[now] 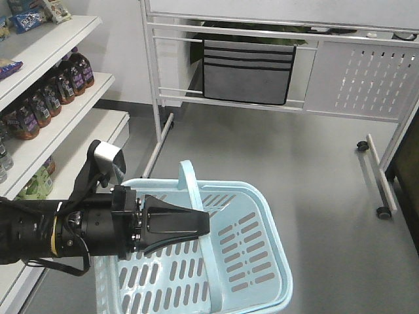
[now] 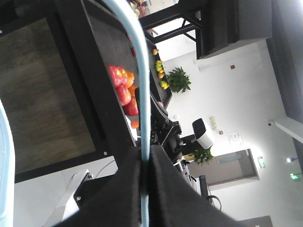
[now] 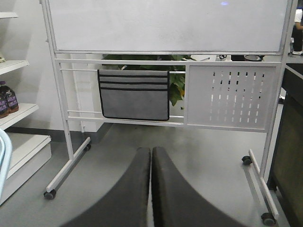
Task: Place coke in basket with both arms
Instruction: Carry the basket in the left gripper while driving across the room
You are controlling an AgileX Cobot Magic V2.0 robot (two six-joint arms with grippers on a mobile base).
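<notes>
Your left hand [image 1: 204,222] is pinching just the basket [image 1: 258,252] handle [image 1: 191,180], right hand [image 3: 151,153] is closed on nothing; basket could swing or slip.

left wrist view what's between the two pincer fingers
The light-blue basket handle is clamped between the fingers of the left pincer, running up past their tips; the left wrist view shows it.

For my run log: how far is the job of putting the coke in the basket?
Done: the left gripper is shut on the basket, at its handle. In hand: nothing more; the right gripper is shut and empty, facing a whiteboard. Left: no coke shows in any view, so finding, grasping and dropping it in remain.
</notes>
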